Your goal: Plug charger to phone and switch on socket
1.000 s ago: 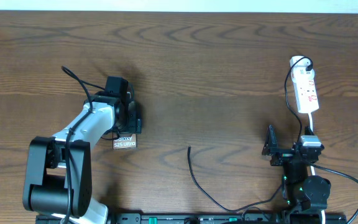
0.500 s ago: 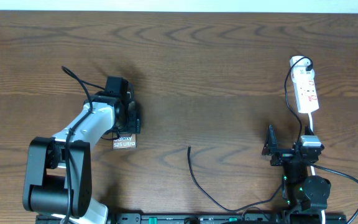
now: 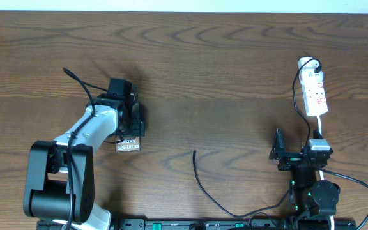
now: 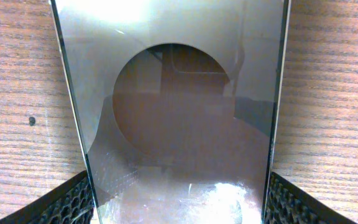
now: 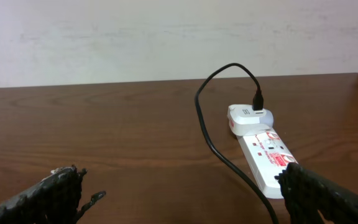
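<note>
The bronze-brown phone (image 3: pixel 128 144) lies on the table at the left, its lettered end showing below my left gripper (image 3: pixel 133 121). In the left wrist view the phone (image 4: pixel 179 118) with its large round circle fills the frame, and both fingers press against its long edges. The thin black charger cable (image 3: pixel 200 182) lies on the table, its plug tip (image 3: pixel 194 153) free near the centre. The white socket strip (image 3: pixel 314 92) sits at the far right, also in the right wrist view (image 5: pixel 263 152). My right gripper (image 3: pixel 278 152) is open and empty (image 5: pixel 179 199).
A white adapter (image 5: pixel 248 117) with a black cable is plugged in at the strip's far end. A wall rises behind the table's far edge. The table's front edge carries the arm bases (image 3: pixel 56 191).
</note>
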### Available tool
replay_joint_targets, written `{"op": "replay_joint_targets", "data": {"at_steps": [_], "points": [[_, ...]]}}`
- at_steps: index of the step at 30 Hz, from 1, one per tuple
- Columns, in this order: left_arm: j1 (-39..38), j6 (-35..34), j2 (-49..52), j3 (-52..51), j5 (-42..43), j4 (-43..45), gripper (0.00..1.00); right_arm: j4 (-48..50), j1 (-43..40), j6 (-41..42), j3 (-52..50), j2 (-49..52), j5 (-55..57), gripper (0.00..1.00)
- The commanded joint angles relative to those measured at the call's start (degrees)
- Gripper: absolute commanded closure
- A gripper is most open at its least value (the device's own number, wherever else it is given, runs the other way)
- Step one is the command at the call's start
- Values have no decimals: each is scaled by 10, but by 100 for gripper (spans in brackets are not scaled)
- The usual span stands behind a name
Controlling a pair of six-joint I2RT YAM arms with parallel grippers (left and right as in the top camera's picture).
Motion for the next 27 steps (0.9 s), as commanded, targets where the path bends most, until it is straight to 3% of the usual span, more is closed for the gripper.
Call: {"op": "replay_joint_targets", "data": {"at_steps": [1,18,27], "points": [[1,-1,3,5,-7,-1,92,-3,5,-7,-1,-1,4,1],[1,-1,-99,34,-7,-6,93,-3,5,-7,-1,-1,4,1],[1,-1,-96,33,-7,-24,93,-3,5,-7,-1,-1,4,1]]}}
